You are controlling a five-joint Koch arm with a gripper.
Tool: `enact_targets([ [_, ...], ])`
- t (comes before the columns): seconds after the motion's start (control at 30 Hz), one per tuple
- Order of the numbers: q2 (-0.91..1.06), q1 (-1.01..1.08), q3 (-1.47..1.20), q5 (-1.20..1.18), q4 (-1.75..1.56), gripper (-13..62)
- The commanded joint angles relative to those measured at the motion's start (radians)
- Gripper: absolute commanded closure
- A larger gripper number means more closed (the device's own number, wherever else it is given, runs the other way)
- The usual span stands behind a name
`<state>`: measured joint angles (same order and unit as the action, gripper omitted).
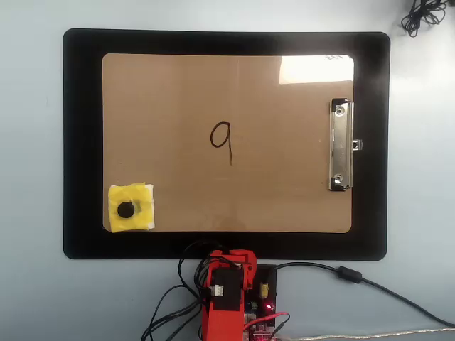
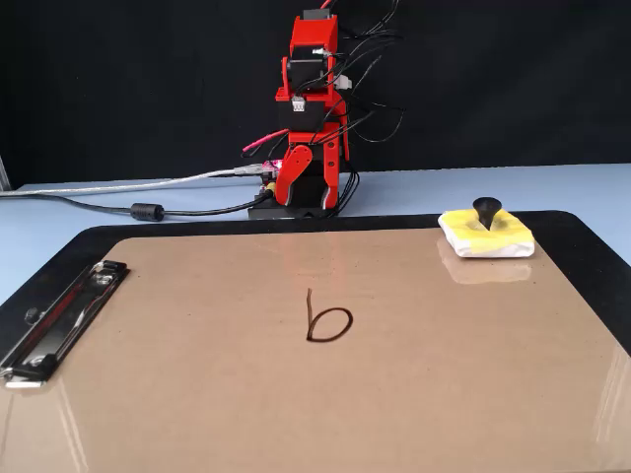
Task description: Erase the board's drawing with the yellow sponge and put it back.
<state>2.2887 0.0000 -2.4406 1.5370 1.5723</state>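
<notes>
The brown clipboard (image 1: 178, 106) lies flat on a larger black mat (image 1: 82, 142), which rests on the pale blue desk (image 1: 32, 177). In the overhead view the clipboard's silver clip (image 1: 340, 145) sits at its right short edge, and the drawing (image 1: 222, 141), a thin black "9", stands near the clipboard's middle, well apart from the clip. The yellow sponge (image 1: 131, 207) rests on the clipboard's lower left corner, the corner farthest from the clip on the robot's side; the fixed view shows it (image 2: 488, 235) lying flat with its black knob (image 2: 486, 210) standing upright from the centre.

The red Koch arm (image 2: 314, 118) is folded upright at its base (image 2: 301, 202), just beyond the mat's near edge and well apart from the sponge. The jaws are tucked in among the arm's links and cables, and I cannot tell whether they are spread or pressed together.

The sponge looks light and soft, with whitish, slightly ragged edges; squeezing its body would likely deform it and give a poor hold. The knob appears rigid and narrow, so it is the sensible place to pinch, from above. Being so light, the sponge may slide on the glossy clipboard if nudged sideways, and the wiping will probably need steady downward pressure to bite on the ink.
</notes>
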Motion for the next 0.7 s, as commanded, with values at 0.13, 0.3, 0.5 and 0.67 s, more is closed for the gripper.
enact_targets([
  [0.13, 0.061, 0.015, -0.014, 0.0, 0.028, 14.9],
  [0.3, 0.061, 0.015, -0.015, 0.0, 0.029, 15.0],
  [0.5, 0.061, 0.015, -0.014, 0.0, 0.029, 15.2],
  [0.67, 0.055, 0.002, 0.167, 0.002, -0.012, 15.6],
])
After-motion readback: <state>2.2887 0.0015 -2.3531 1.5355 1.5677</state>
